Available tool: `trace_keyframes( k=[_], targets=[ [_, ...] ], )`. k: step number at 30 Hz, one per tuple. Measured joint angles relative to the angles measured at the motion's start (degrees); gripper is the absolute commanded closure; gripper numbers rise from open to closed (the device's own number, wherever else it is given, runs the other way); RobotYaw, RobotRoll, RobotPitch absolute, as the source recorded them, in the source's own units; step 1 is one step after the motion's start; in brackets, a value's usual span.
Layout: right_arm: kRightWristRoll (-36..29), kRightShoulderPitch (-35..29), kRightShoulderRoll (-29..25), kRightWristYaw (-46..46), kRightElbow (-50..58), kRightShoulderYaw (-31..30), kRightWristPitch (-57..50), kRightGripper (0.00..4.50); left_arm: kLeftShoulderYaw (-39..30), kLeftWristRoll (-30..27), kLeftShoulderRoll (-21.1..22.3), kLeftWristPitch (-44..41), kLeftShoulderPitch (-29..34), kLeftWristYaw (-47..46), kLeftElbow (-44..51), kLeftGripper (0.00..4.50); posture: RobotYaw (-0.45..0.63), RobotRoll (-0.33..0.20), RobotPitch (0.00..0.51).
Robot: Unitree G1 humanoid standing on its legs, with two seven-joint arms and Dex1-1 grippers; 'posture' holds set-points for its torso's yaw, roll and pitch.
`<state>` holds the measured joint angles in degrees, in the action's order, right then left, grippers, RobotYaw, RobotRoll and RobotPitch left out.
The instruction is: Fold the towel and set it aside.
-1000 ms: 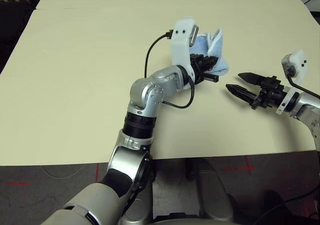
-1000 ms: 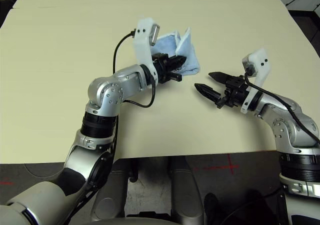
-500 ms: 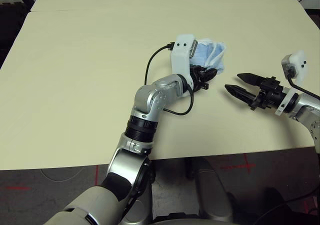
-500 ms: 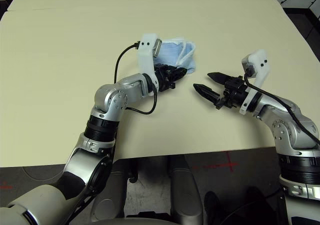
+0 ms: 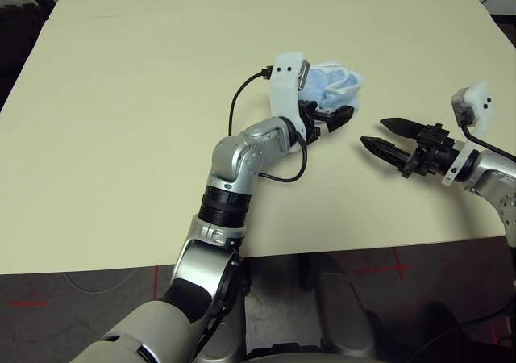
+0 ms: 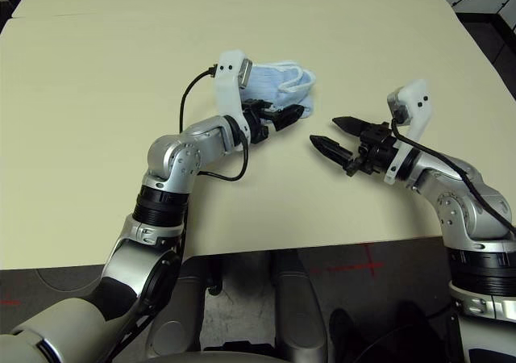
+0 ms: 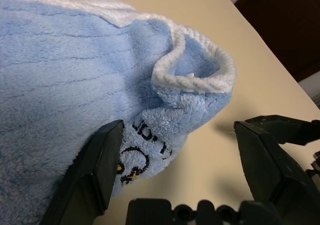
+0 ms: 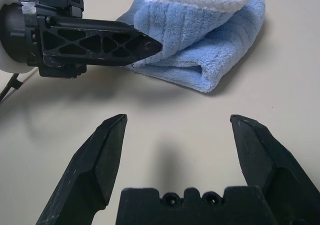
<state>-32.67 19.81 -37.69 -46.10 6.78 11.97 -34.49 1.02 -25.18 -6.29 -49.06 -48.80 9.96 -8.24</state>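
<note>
Both grippers stand with fingers apart, holding nothing. Folded into a bundle, the towel lies on the bench, just beyond the left gripper; the right gripper hovers nearby.

left gripper fingers spread, arm reaching forward; right gripper fingers apart, pointing toward left gripper.
</note>
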Motion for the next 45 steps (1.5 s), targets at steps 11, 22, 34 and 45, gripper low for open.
trace_keyframes(
  k=[11,22,34,45],
  targets=[
    [-0.1,0.0,0.1,0.0,0.0,0.0,-0.1,0.00,-0.5,-0.4,1.8,0.0,-0.4,0.0,1.1,0.02,-0.11,0.000,0.333],
    [0.1,2.2,0.7,-0.1,-0.8,-0.2,1.2,0.00,-4.5,-7.6,8.8,-7.4,-0.6,6.0,13.9,0.02,-0.07,0.000,0.331],
    [0.4,4.1,0.9,-0.5,-2.6,-0.7,2.3,0.00,-5.4,-4.4,27.4,2.6,11.8,14.3,21.4,0.02,-0.04,0.000,0.327],
    [1.5,6.4,2.5,-0.6,-5.0,-1.8,4.8,0.00,-5.1,0.1,35.8,20.0,19.3,25.8,20.6,0.02,-0.02,0.000,0.315]
  ],
)
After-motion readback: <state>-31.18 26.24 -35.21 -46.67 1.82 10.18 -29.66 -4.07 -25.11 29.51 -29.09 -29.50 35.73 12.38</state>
